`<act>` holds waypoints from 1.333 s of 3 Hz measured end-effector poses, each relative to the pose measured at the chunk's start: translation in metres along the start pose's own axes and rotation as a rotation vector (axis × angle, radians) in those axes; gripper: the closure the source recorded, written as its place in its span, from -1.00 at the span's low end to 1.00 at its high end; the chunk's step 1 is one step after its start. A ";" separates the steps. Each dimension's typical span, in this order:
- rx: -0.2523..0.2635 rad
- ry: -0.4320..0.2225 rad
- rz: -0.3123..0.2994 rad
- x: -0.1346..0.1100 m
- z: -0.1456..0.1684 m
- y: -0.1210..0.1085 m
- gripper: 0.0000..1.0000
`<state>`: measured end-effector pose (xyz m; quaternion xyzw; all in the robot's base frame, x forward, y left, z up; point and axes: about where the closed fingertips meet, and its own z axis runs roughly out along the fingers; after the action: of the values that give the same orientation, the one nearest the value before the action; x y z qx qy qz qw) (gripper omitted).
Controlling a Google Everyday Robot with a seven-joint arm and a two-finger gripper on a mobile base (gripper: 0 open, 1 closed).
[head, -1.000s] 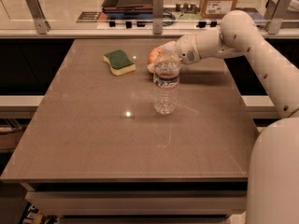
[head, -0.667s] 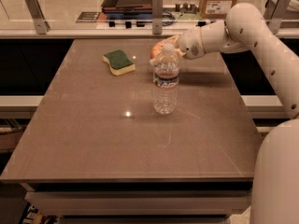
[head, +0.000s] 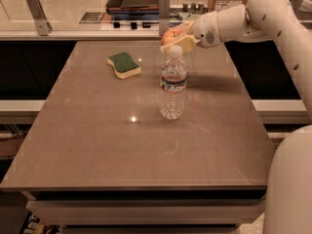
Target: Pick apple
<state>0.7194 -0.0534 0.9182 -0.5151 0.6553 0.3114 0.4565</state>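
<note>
The apple (head: 170, 35) is a small orange-red fruit with a yellowish tint, held between the pale fingers (head: 179, 45) of my gripper (head: 175, 38). The gripper is shut on the apple and holds it in the air above the far side of the table, just behind and above the cap of the water bottle. The fingers hide part of the apple. My white arm reaches in from the upper right.
A clear water bottle (head: 173, 84) stands upright mid-table. A green-and-yellow sponge (head: 124, 64) lies at the far left of centre. The brown table (head: 97, 145) has a counter with metal posts (head: 164, 12) and a dark tray behind it.
The gripper has risen with the apple in it, from just above the table behind the bottle to above the bottle's cap. Bottle and sponge have not moved.
</note>
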 end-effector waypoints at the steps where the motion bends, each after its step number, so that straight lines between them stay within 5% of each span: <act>1: 0.038 -0.020 0.009 -0.025 -0.013 -0.003 1.00; 4: 0.159 -0.022 -0.026 -0.108 -0.044 -0.004 1.00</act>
<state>0.7166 -0.0515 1.0347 -0.4825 0.6661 0.2580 0.5069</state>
